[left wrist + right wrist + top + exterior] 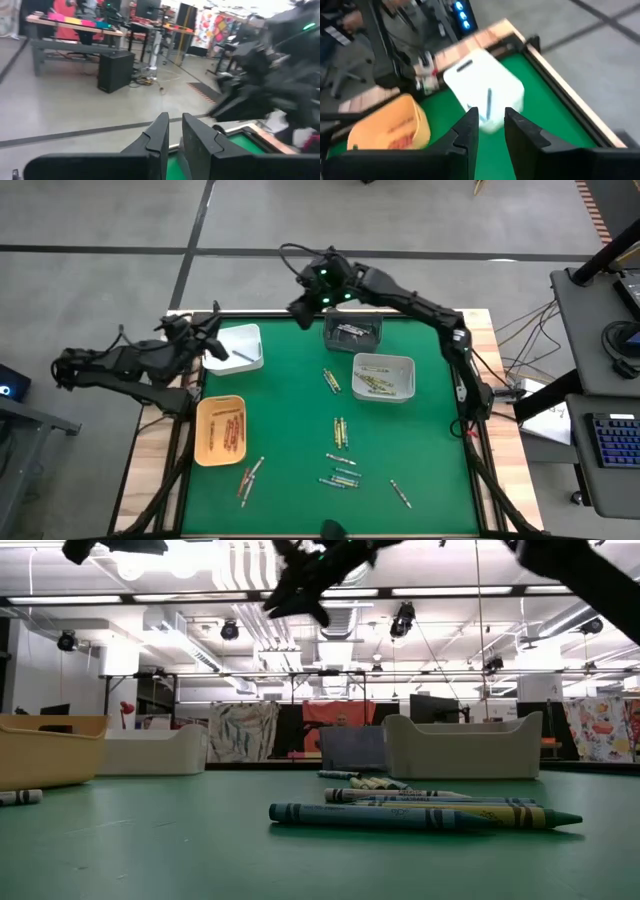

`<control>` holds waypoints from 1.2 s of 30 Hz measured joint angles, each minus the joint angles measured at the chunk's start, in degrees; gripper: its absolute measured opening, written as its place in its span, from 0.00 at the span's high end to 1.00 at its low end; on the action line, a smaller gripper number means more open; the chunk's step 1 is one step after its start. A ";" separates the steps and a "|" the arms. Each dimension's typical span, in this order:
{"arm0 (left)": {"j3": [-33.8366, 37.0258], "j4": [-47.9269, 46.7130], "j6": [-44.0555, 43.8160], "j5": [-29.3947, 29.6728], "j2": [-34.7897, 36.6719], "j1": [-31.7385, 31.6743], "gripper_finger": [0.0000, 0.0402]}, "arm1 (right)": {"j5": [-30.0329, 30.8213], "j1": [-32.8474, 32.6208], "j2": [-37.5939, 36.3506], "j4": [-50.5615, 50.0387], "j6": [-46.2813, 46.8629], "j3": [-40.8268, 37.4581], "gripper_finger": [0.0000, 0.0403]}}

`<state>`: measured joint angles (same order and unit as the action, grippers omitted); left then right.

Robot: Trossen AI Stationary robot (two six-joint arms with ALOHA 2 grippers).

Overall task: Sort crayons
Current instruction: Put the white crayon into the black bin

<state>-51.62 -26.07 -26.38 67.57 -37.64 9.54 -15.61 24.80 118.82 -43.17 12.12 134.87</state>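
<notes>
Green worktop (290, 430) w/ four trays and loose crayons.

Right hand (303, 305) is up in the air over the worktop's far edge, between the white tray (236, 346) at far left and the dark tray (352, 332) at far centre. In the right wrist view its fingers (469, 127) stand a little apart, narrow gap, nothing between them; the white tray shows beyond w/ one dark crayon (488, 104) lying in it. In the low view the right arm hangs high above the worktop, not touching anything.

Left hand (208, 330) moves at the far-left corner, just beside the white tray. Left wrist view: fingers (161, 137) nearly together, only a thin slit, holding nothing; it looks out past the worktop edge toward the room.

Crayons: orange tray (220, 428) on the left side holds red-orange ones (232, 430). Grey tray (384, 376) right of centre holds yellowish ones (376, 385). Dark tray has a few pale sticks, colour hard to tell.

Loose crayons on the worktop: a pair near centre (330, 380), another pair lower down (340, 432), a cluster of green-blue and yellow ones (342, 470) toward the near edge, one red-orange and some pale ones (250, 475) near-left just below the orange tray, one single (400, 493) near-right. In the low view the closest cluster (425, 812) lies flat, sticks touching side by side.
</notes>
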 joint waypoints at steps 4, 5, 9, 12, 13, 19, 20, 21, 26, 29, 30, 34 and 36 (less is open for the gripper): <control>0.00 1.27 -0.29 -2.47 -3.55 -3.44 0.91 | 0.78 0.68 -3.25 -11.58 -0.26 0.00 0.83; 0.00 1.25 -0.26 -3.28 -4.61 -4.45 0.91 | 1.04 0.83 -3.78 -14.15 -0.55 -0.03 0.84; 0.00 2.18 -0.20 -10.05 -8.63 -9.36 0.91 | 2.21 0.83 -5.33 -20.22 -0.48 -0.07 0.86; 0.00 3.99 -0.13 -18.88 -11.01 -14.51 0.91 | 2.22 1.41 -6.63 -23.73 -0.19 -0.07 0.87; 0.00 4.05 -0.12 -21.68 -11.51 -16.37 0.91 | 2.18 1.89 -7.12 -25.37 -0.10 -0.07 0.87; 0.00 3.12 4.50 -34.55 -13.30 -26.12 0.91 | 2.24 3.71 -9.26 -35.36 3.05 -0.07 0.89; 0.00 3.16 5.55 -36.99 -13.48 -27.49 0.91 | 2.17 3.69 -9.45 -36.67 4.15 -0.07 0.90; 0.00 3.16 6.23 -39.46 -13.72 -28.75 0.91 | 2.08 3.59 -9.58 -38.14 5.47 -0.07 0.90; -0.01 3.48 12.21 -44.95 -14.91 -33.55 0.91 | -1.95 0.37 -10.30 -45.44 11.02 -0.07 0.91; -0.58 3.63 17.75 -45.97 -15.41 -34.88 0.91 | -3.10 -3.09 -11.08 -46.68 14.89 -0.07 0.91; -1.10 4.04 19.03 -46.75 -15.62 -35.08 0.91 | -3.90 -4.35 -11.40 -46.69 16.87 -0.12 0.91; -3.33 4.90 24.40 -52.46 -17.00 -35.70 0.91 | -9.35 -9.19 -11.71 -46.78 24.82 -0.15 0.91; -4.27 4.60 25.71 -55.16 -17.82 -35.71 0.91 | -9.46 -12.05 -11.71 -46.79 28.34 -0.15 0.91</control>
<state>-55.88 -21.48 -0.66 12.41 -55.45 -26.17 -25.07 12.75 107.11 -89.95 40.46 134.72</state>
